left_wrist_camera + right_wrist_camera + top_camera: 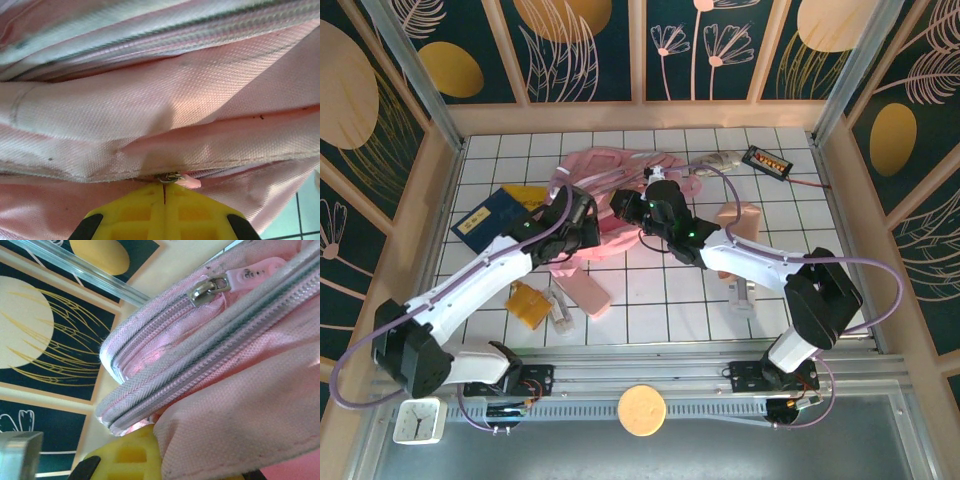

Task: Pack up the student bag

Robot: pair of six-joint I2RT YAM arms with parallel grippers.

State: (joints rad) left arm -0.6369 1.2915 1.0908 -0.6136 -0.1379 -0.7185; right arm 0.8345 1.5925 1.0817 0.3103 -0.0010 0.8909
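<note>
**Inspector:** Supporting surface?

**Assistant:** A white tiled table [650, 300]. The large soft pink fabric student bag [605, 170] lies on it, beneath and beyond the left gripper [588, 212] and the right gripper [620, 203].

**Inspector:** Other items on the tiles?

**Assistant:** To the left of the left gripper is a dark blue flat book [490, 220]. Behind that gripper, towards the arm bases, a flat pink pencil case [588, 293] lies near an orange packet [527, 303]. To the right of the right gripper is a beige peach soft pouch [740, 218]. Further right and beyond it is a black rectangular device with orange dots [767, 160].
</note>
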